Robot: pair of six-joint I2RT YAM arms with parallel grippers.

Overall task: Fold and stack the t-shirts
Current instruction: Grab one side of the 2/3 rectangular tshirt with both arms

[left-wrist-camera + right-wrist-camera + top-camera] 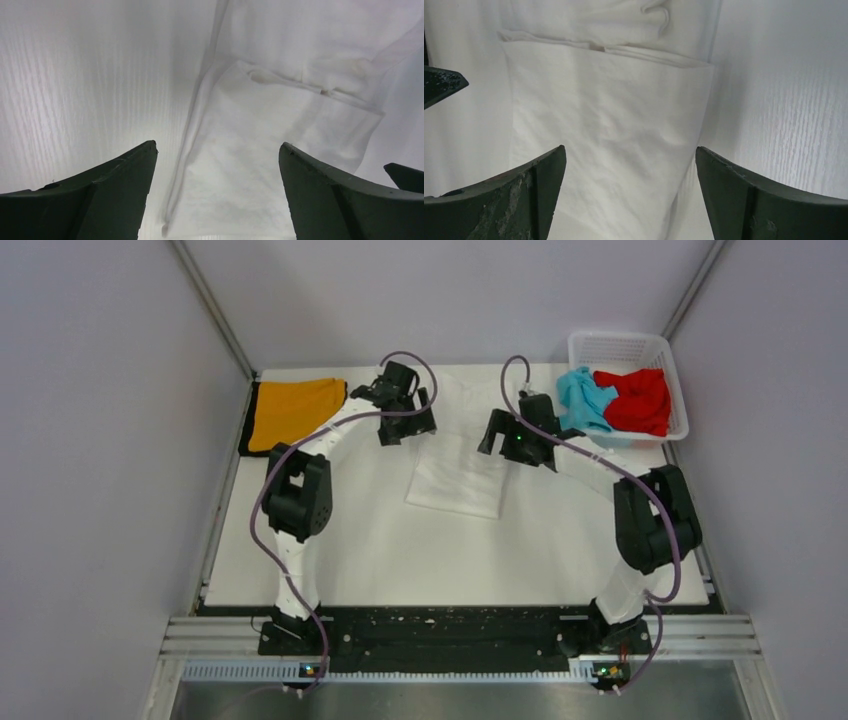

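Step in hand, as judged: folding the white t-shirt (458, 475). It lies flat at the middle of the table (400, 550), already narrowed into a long panel running near to far, with a crosswise fold edge showing in both wrist views.

Left gripper (217, 147): jaws wide apart, holding nothing, poised over the panel's left edge towards its far end. Right gripper (629, 150): jaws wide apart, holding nothing, poised over the panel's right side.

Next move, as judged: each gripper needs to come down on its own side of the cloth and pinch all layers together, so one end can be carried over the other. The cloth is thin and lies flat, so the fingers must reach the table to catch it. A missed layer would spoil the fold.

The orange t-shirt (295, 410) lies folded at the far left of the table.

Containers: one white basket (620, 338) at the far right. It holds the light blue t-shirt (585, 400) and the red t-shirt (635, 400), both crumpled and unfolded, the blue hanging over the basket's left rim.
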